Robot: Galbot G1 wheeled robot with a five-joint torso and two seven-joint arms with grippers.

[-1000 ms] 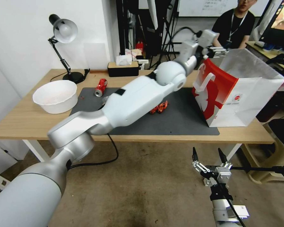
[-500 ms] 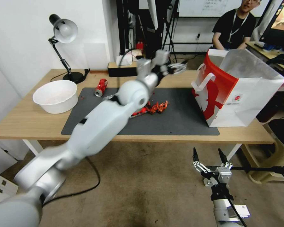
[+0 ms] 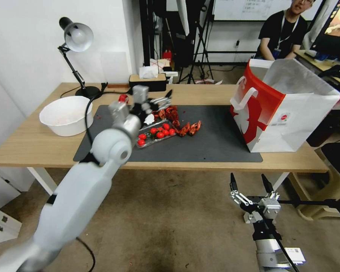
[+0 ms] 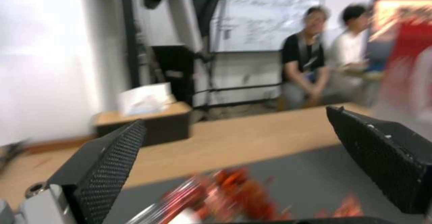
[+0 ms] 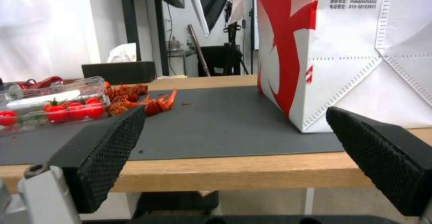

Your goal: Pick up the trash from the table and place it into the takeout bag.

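Left hand [image 3: 160,101] open, empty, above tomato tray [image 3: 155,136]; descend onto soda can [image 3: 122,98] at desk [image 3: 34,147] far-left, avoiding tray. Right hand [image 3: 251,185] open, parked low.

A large white round bowl [image 3: 66,114] sits left of a clear plastic tray of red tomatoes [image 3: 156,134], with loose red scraps [image 3: 189,128] just beside the tray. Behind stand a silver desk lamp [image 3: 76,37] and a dark tissue box [image 3: 147,82].

- counter [image 3: 34,147]: light wood, white legs
- mat [image 3: 215,143] across the middle
- on mat: tomato tray [image 3: 156,135], red scraps [image 3: 189,128], bag [image 3: 283,109] at right end
- off mat: white bowl [image 3: 66,115], lamp [image 3: 77,56], tissue box [image 3: 147,81]
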